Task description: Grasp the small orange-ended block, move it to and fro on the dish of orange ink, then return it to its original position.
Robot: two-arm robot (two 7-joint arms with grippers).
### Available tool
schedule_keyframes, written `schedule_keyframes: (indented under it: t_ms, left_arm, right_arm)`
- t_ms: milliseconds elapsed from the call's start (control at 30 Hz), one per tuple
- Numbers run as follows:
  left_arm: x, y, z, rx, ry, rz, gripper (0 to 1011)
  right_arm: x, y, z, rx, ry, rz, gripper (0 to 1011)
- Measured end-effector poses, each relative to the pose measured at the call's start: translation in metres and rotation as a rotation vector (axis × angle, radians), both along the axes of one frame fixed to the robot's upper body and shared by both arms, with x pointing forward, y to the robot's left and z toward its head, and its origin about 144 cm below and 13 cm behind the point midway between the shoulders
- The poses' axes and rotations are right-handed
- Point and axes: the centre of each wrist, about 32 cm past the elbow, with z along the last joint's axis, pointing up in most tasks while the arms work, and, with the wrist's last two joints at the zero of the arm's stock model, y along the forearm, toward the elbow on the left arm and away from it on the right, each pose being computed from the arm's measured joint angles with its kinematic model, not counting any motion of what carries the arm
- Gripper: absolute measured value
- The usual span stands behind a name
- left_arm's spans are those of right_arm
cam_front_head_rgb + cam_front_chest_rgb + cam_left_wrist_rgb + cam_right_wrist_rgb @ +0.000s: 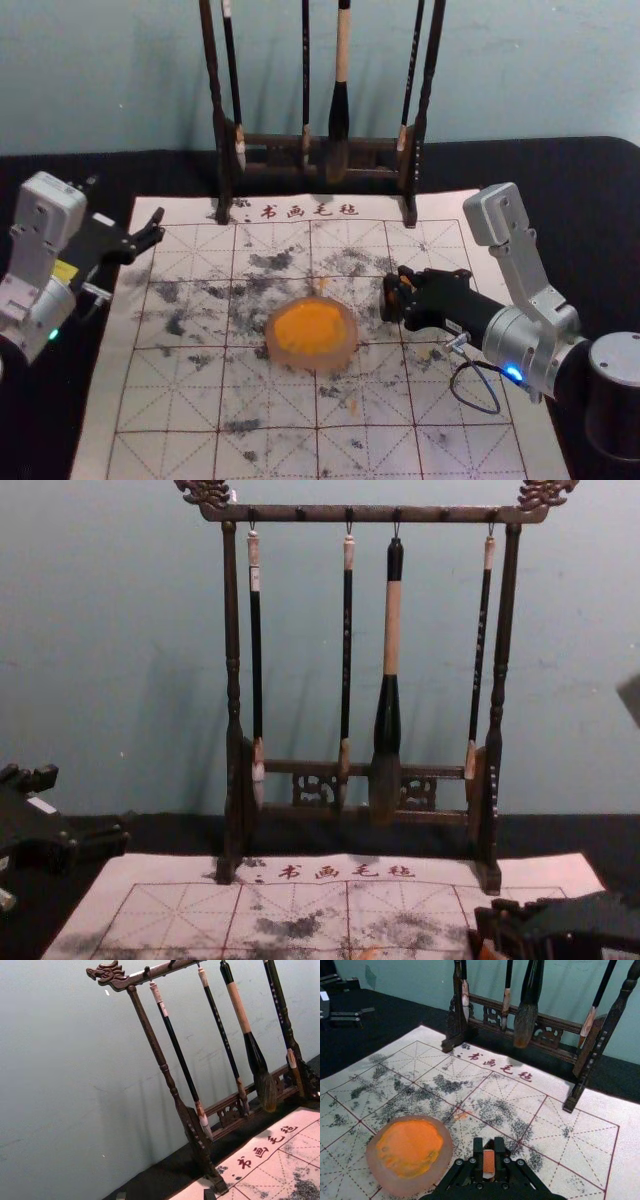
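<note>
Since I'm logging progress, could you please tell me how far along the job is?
The grasp looks done: the right gripper is closed on the orange-ended block. It is in hand beside, not on, the dish of orange ink. Whether the to-and-fro is done, I can't tell; the block's return and release remain.

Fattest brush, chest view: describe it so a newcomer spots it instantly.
Find the dark wooden rack at the mat's far edge. Take the third hanging brush from the left: thick, with a tan handle section, unlike its slim, black-shafted neighbours.
</note>
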Motion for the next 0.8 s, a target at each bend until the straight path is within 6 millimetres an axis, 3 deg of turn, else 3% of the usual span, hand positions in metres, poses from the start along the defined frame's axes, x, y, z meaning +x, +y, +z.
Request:
schedule_keyframes:
  t_ms: [367,800]
  left_arm:
    - [0.0,0.0,0.0,0.0,0.0,0.0,1001]
    - [0.0,0.0,0.0,0.0,0.0,0.0,1001]
  right_arm:
    - [0.0,-0.001,0.0,0.008,0.0,-0.001,126]
    - [-0.006,-0.012,0.023,0.026,-0.045,0.008,126]
